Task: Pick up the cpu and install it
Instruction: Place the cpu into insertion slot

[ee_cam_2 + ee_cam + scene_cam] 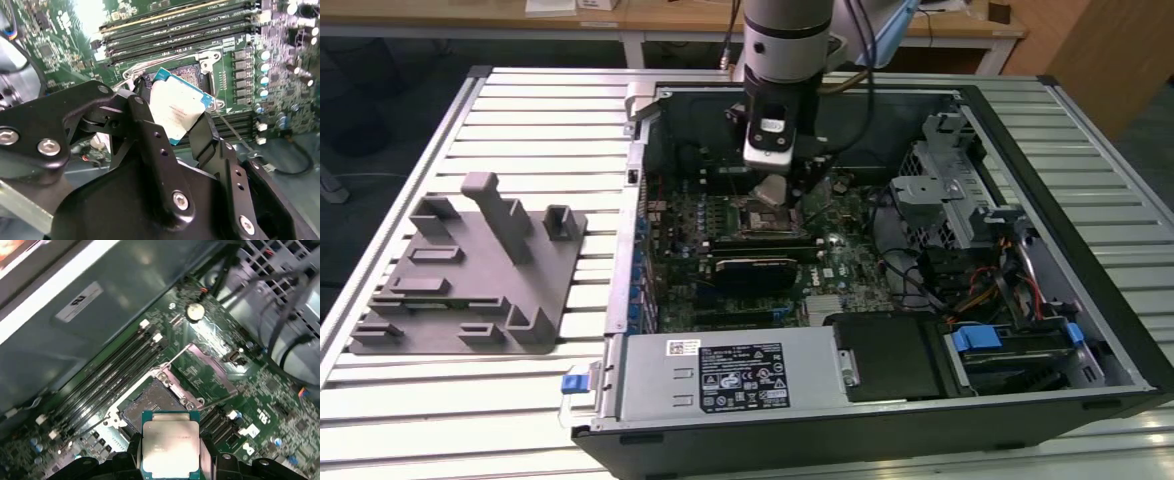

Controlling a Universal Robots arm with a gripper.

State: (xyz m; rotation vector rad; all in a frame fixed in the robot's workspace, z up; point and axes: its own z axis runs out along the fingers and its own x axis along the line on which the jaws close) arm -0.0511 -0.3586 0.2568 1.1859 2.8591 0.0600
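Gripper (175, 122): was clamped on cpu (176, 107) by two opposite edges. Chip was held tilted just above motherboard socket (150, 407), unseated. Lid print was too faint to read.

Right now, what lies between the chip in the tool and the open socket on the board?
Nothing: in the first wrist view the chip, held by the tool, hangs over the bare socket, its lid swung aside.
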